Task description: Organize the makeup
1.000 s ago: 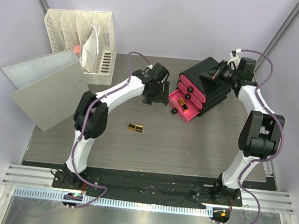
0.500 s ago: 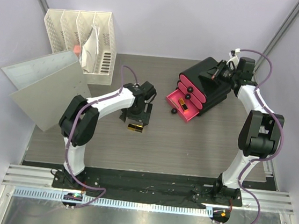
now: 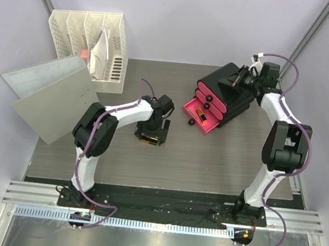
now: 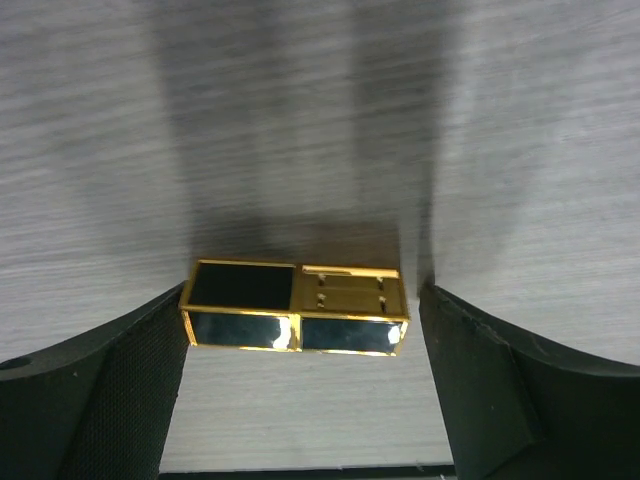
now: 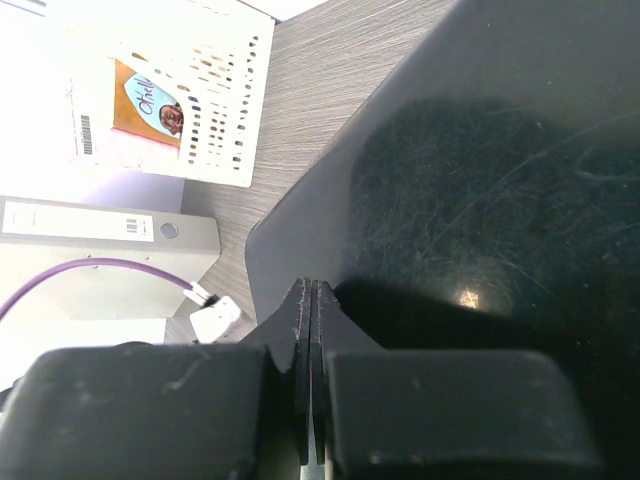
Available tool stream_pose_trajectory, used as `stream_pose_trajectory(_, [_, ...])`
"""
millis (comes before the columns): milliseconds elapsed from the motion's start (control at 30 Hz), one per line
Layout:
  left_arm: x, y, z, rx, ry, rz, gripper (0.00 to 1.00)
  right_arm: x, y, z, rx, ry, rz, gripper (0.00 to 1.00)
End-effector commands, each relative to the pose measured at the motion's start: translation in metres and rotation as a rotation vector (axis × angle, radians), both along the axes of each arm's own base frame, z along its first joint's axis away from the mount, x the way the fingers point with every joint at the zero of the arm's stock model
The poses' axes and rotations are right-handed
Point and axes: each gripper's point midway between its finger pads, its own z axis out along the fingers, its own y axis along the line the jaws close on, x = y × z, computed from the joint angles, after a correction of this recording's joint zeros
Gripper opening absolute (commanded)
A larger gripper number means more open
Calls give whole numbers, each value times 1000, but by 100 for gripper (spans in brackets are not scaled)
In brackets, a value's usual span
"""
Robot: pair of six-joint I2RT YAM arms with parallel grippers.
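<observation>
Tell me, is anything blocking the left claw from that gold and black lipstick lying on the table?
Nothing visible does. The left gripper is open and low over the gold-black lipstick. Its fingers flank the two ends, with only bare table around it.

Not much here can be read. From the right wrist view, an orange packet (image 5: 147, 97) shows through the holes of the white file rack (image 5: 228, 112). It carries one word in dark looping script that starts with "O", perhaps "Oh!ly", though I can't be sure. A barcode (image 5: 86, 133) is on the white sheet beside it, its digits too small to read. The grey binder (image 5: 100, 236) has a white spine label (image 5: 137, 227) with illegible print.
</observation>
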Motion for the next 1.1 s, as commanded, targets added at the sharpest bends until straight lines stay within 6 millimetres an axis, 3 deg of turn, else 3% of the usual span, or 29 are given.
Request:
stream_pose_trajectory(0, [-5,-4,-11,-10,35,-14,91,-63,-12,-149,-135,511,-52,1])
stream_pose_trajectory(67, [-7,-5,-12,-12,40,-15,88,-62,-12,-149,-133,510,-54,1])
stream_pose_trajectory(167, [-4,-12,-5,-49,17,-21,76,-60,-12,-148,-132,509,-55,1])
stream_pose_trajectory(233, [-1,-20,1,-92,11,-38,48,-59,-12,-149,-132,509,-56,1])
stream_pose_trajectory(300, [6,-29,9,-116,1,-47,7,-59,-12,-149,-130,510,-54,1])
stream_pose_trajectory(333, [6,-36,12,-147,16,-56,0,-59,-12,-148,-130,508,-55,1])
stream_pose_trajectory(533, [33,-75,38,-254,-56,-92,0,-59,-12,-147,-133,506,-59,1])
stream_pose_trajectory(767, [73,-139,92,-482,-172,-168,0,-65,-11,-151,-136,520,-54,1])
stream_pose_trajectory(800, [75,-145,90,-493,-171,-178,0,-65,-11,-151,-136,519,-54,1])
stream_pose_trajectory(833, [82,-157,106,-524,-211,-200,0,-65,-12,-151,-138,519,-56,1])
stream_pose_trajectory(900, [87,-168,107,-533,-229,-253,3,-64,-12,-150,-138,515,-55,1])
stream_pose_trajectory(933, [94,-177,123,-558,-270,-281,4,-64,-12,-150,-139,513,-55,1])
stream_pose_trajectory(1000, [96,-184,124,-550,-277,-318,11,-64,-12,-150,-139,515,-54,1])
stream_pose_trajectory(1067, [103,-194,126,-554,-300,-350,12,-64,-12,-150,-140,513,-53,1])
